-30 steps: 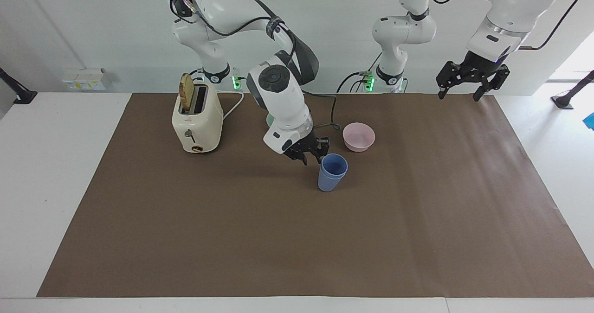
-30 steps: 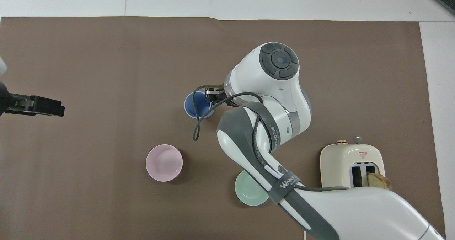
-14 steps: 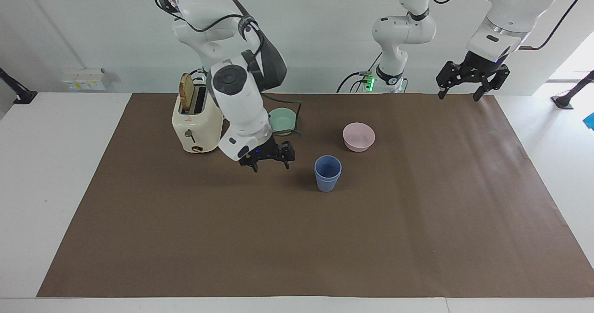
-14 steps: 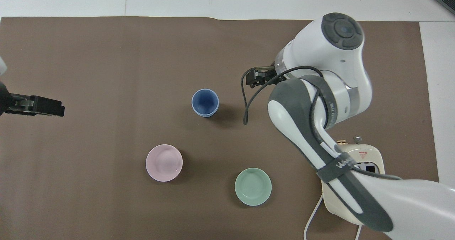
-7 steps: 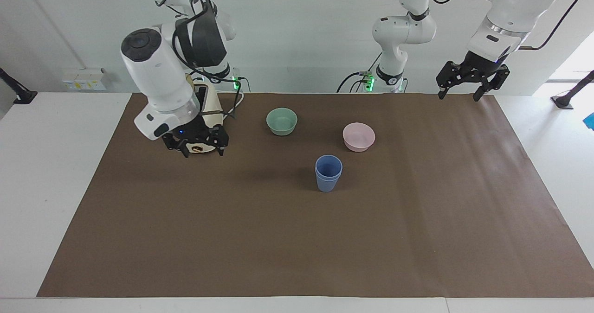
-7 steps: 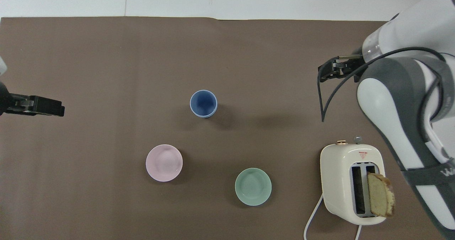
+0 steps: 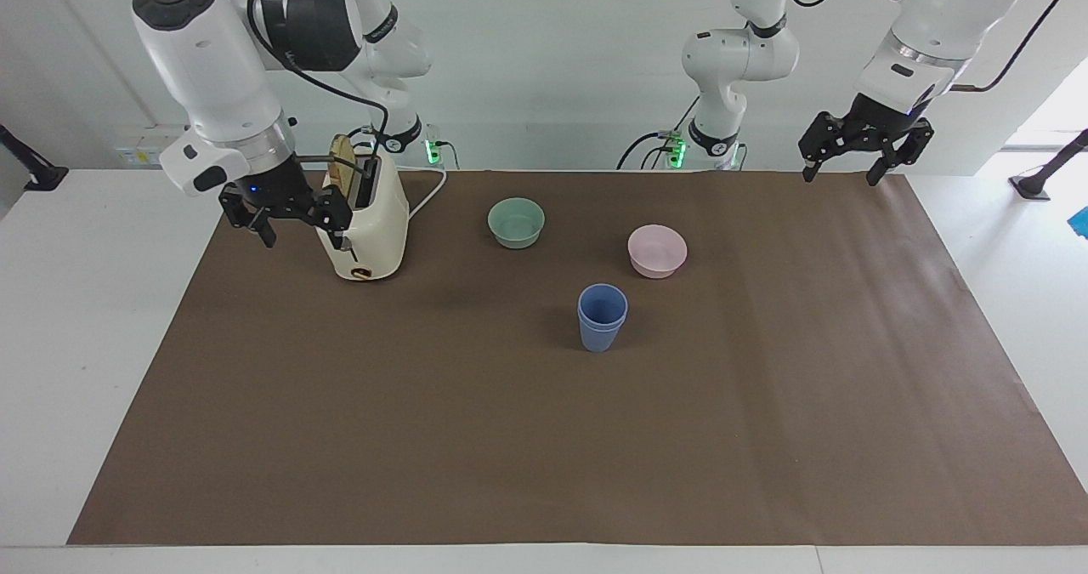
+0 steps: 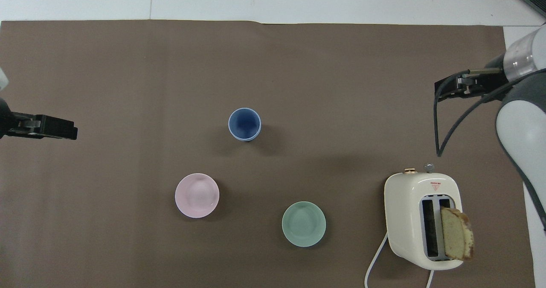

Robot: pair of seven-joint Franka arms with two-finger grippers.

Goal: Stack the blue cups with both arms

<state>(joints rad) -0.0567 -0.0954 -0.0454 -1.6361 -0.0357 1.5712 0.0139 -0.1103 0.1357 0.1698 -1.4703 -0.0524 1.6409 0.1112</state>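
right pincer (image 7: pixel 294 219) open, empty, raised beside toaster (image 7: pixel 361 221); left pincer (image 7: pixel 857 150) open, empty, waiting. cups (image 7: pixel 602 317) nested; stacking looks done, next: park arms.

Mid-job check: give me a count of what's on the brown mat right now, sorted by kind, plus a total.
Blue cups: 2, nested into one stack
Bowls: 2, the mint-green bowl and the pink bowl
Toaster: 1
Bread slice: 1, standing in the toaster's slot
Total: 6
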